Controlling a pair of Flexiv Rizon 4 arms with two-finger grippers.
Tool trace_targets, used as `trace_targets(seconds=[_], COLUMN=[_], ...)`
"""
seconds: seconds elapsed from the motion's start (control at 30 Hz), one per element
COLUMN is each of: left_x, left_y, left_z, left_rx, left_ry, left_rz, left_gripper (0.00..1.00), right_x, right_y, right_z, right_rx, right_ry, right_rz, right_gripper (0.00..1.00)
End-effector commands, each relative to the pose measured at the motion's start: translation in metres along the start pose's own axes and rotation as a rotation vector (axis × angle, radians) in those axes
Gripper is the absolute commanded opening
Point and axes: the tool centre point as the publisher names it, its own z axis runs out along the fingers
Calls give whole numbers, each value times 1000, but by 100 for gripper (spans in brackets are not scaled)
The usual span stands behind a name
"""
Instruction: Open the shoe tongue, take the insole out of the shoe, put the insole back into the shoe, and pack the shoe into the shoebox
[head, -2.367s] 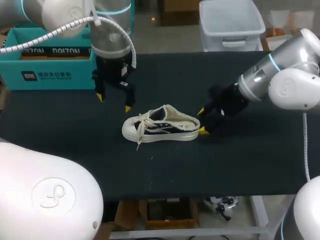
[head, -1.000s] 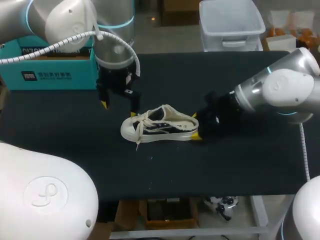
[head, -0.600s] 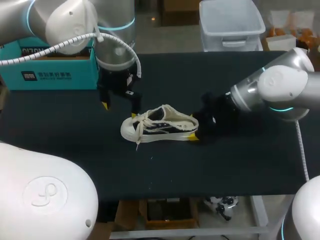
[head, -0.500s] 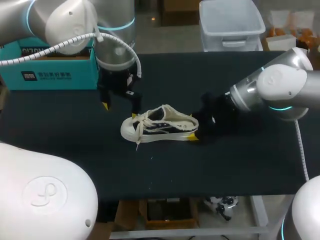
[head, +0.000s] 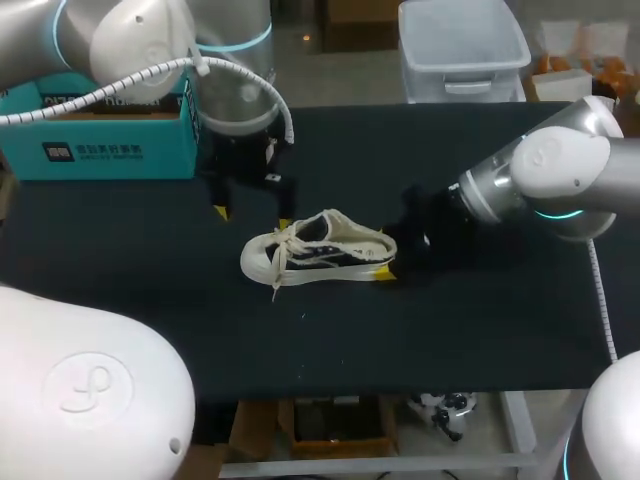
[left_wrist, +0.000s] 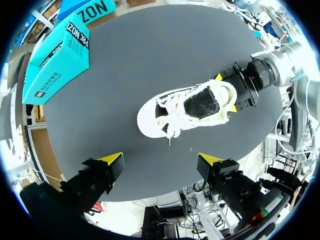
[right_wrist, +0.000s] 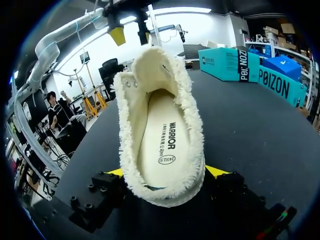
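Cream fleece-lined shoe (head: 320, 250) lies mid-table, its heel clamped between the right gripper (head: 392, 258) fingers.
Left gripper (head: 252, 216) hangs spread wide above the laces; the teal shoebox (head: 100, 140) sits at the table (head: 450, 340) far-left edge, well apart.

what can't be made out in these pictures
Shoebox inside: head view, left arm covers it.
Insole toe end: right wrist view, shoe upper covers it.
Right gripper tips: right wrist view, mostly behind the heel.

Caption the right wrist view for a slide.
Right pincer clamps the fleece-lined sneaker at its heel, insole seated inside.
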Motion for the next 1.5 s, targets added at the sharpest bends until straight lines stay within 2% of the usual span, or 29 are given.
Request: trace_targets(seconds=[0.03, 0.2, 0.43, 0.63, 0.8, 0.87, 0.9, 0.93, 1.0, 1.1, 1.2, 1.4, 1.47, 1.5], left_x=[19, 35, 55, 66, 71, 72, 73, 74, 74, 74, 74, 74, 75, 76], left_y=[-4, -22, -47, -59, -65, -67, -67, -66, -65, -65, -64, -66, -65, -65], left_z=[-4, -6, 8, 16, 26, 31, 32, 35, 38, 43, 49, 56, 54, 51], left_rx=[16, -21, -40, -50, -94, -123, -129, -136, -155, -187, -188, -200, -198, -188], left_ry=[-40, -51, -95, -133, -139, -142, -141, -152, -153, -155, -163, -162, -149, -141], left_rz=[-44, -103, -163, -204, -204, -198, -195, -198, -189, -182, -185, -183, -178, -173], left_gripper=[100, 100, 97, 94, 91, 80, 80, 73, 68, 55, 60, 59, 64, 71], right_x=[-2, -2, -2, -2, -2, -2, -2, -2, -2, -2, -2, -2, -2, -2], right_y=[-7, -7, -7, -7, -7, -7, -7, -7, -7, -7, -7, -7, -7, -7], right_z=[13, 13, 13, 13, 13, 13, 13, 13, 13, 13, 13, 13, 13, 13], right_rx=[-3, -3, -3, -3, -3, -3, -3, -3, -3, -3, -3, -3, -3, -3], right_ry=[1, 1, 1, 1, 1, 1, 1, 1, 1, 1, 1, 1, 1, 1], right_rz=[-1, -1, -1, -1, -1, -1, -1, -1, -1, -1, -1, -1, -1, -1], right_gripper=[0, 0, 0, 0, 0, 0, 0, 0, 0, 0, 0, 0, 0, 0])
